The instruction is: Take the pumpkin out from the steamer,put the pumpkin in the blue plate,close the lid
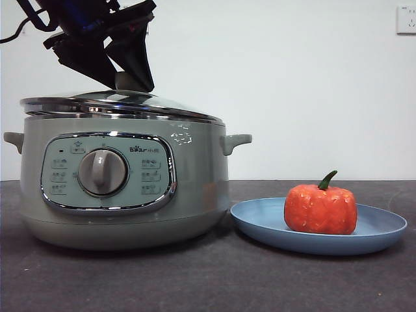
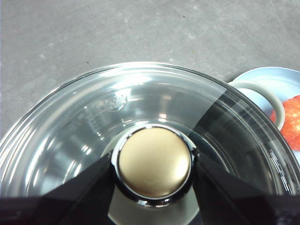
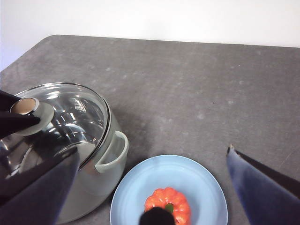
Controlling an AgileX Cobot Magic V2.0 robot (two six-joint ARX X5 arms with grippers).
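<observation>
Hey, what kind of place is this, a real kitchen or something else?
Likely a lab test bench, not a kitchen: a bare dark table, a plain white wall, a toy pumpkin on a blue plate, beside a steamer.

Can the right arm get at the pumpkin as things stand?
Probably yes. The pumpkin sits uncovered on the blue plate, and the right gripper hangs open above it. The left gripper is away at the lid knob.

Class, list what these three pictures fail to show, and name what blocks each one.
- Steamer inside: front view, wall and lid hide it; wrist views, glare on the glass.
- Panel lettering: front view, too small.
- Pumpkin: left wrist view, cut by the edge.
- Blue plate: right wrist view, cut by the edge.
</observation>
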